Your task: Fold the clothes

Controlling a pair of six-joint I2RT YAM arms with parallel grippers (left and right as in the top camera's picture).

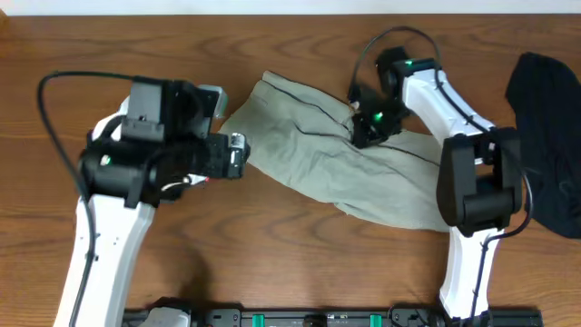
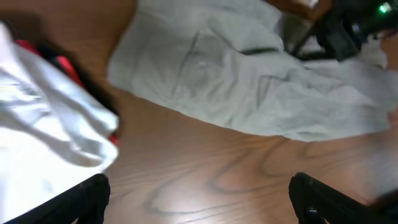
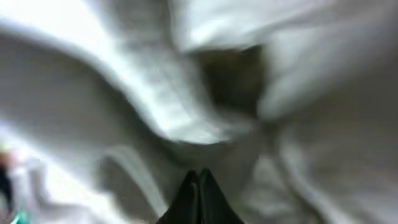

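I see one pale garment (image 1: 336,154) lying flat near the middle of the worktop (image 1: 290,263), a long crumpled strip running from about 10 o'clock down to 4 o'clock. Its lower edge is ragged and has bare wood all along the 6 o'clock side. There is more open wood at 12 o'clock, above its upper end.

A second, dark garment (image 1: 549,127) is bunched at 3 o'clock, well apart from the pale one. It is cut off by the frame edge, so I cannot see its full outline. With the white one at the left, that makes at least three pieces of clothing.

I have two arms in view. The right end effector (image 1: 368,127) is down on the pale garment's upper edge near 1 o'clock. In its wrist view the tips (image 3: 199,186) are closed together against blurred folds, and I cannot tell whether any cloth is caught between them.

The left end effector (image 1: 234,154) sits just beside the garment's 9 o'clock end. Its fingers (image 2: 87,193) are spread wide and hold nothing.

A blurred white shape (image 2: 50,118) with red behind it fills the left wrist view at 9 o'clock. It is the white garment.
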